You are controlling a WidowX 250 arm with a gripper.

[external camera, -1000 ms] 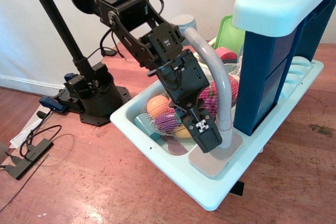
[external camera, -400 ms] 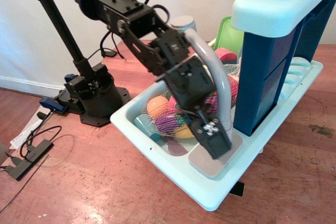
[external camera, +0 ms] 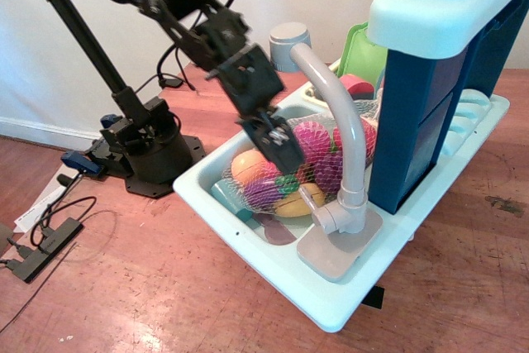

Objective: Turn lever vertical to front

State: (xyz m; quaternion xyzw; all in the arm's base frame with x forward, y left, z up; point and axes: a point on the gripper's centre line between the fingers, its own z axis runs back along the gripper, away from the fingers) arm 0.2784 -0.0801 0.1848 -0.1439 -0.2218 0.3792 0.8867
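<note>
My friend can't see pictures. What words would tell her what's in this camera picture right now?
A black robot arm's claw hangs over a toy sink full of netted plastic food, up and left of the grey toy faucet. The faucet's stubby lever sticks out toward the front-left, untouched. A blue and white toy cabinet stands at right.

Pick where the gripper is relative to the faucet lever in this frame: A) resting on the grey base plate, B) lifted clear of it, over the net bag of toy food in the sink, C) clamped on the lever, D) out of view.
B: the gripper hangs above the net bag of toy food, apart from the lever, which juts out untouched.
</note>
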